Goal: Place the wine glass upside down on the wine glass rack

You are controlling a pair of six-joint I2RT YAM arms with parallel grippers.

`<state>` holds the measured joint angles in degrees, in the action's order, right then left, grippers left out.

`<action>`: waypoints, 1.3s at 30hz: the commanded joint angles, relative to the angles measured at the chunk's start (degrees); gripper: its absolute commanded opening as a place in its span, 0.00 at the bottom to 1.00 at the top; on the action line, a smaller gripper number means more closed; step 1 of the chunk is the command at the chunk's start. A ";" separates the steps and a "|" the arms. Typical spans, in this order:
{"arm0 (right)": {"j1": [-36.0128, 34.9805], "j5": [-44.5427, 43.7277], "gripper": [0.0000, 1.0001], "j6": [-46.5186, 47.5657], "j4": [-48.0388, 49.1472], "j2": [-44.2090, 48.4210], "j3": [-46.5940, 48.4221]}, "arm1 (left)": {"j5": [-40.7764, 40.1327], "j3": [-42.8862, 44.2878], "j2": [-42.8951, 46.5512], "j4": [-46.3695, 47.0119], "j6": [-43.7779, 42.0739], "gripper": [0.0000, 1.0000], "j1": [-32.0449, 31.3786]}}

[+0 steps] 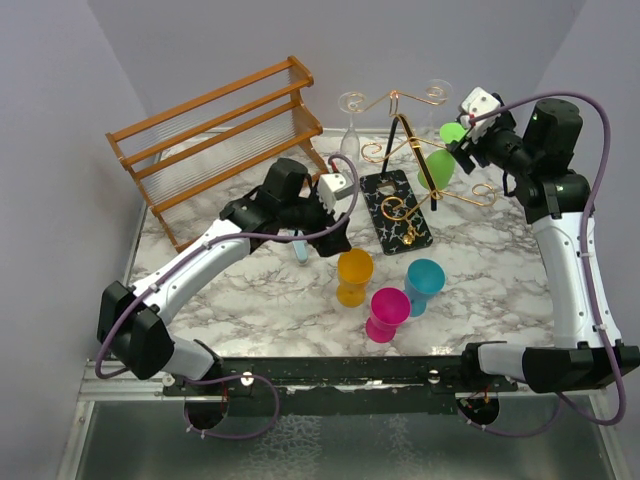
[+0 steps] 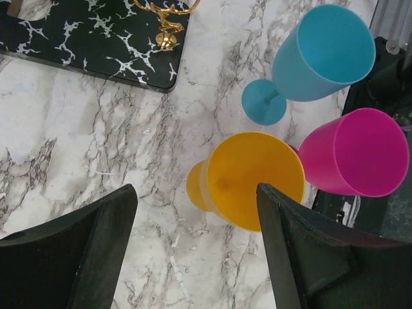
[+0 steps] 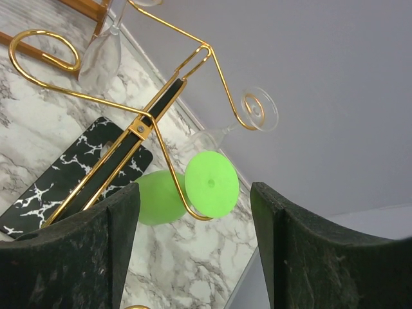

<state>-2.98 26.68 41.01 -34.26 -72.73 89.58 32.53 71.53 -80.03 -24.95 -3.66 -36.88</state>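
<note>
Toward the far edge of the tabletop, right of its middle, the wine glass rack is seen standing on its black, white-veined base, the black post slanted and the gold wire arms spread. A green wine glass is hung upside down on one wire arm on the side toward the right edge, foot uppermost, with the wire hooked round the stem between foot and bowl. The right end effector is held just beside the green foot; its fingers are spread wide and nothing is gripped. Two clear glasses are also hung inverted on the far arms. A yellow glass, a pink glass and a blue glass are stood upright close together between the rack and the near edge. The left end effector is held above the tabletop near the yellow glass, its fingers wide apart and empty. A wooden slatted rack is noted at the far left corner.
</note>
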 commanded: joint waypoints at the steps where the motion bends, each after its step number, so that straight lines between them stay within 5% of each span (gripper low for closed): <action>1: 0.60 1.80 0.69 0.89 0.60 1.45 -0.55 | -4.68 0.28 -2.17 -0.52 -2.80 0.77 -2.85; 13: 0.61 1.77 0.70 2.91 -0.17 1.63 -2.13 | -10.25 0.39 -8.00 -1.41 -4.36 0.60 -6.95; 27: 0.61 1.10 0.70 4.37 -0.61 1.56 -2.93 | -12.39 3.06 -9.69 -4.74 -7.50 0.12 -8.21; 39: 0.61 1.01 0.70 5.07 -0.96 1.10 -2.92 | -8.19 14.14 -6.29 -23.26 -23.67 0.00 -8.21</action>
<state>-2.61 27.53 45.41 -34.72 -72.34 86.94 21.39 80.47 -89.45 -38.81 -18.65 -44.75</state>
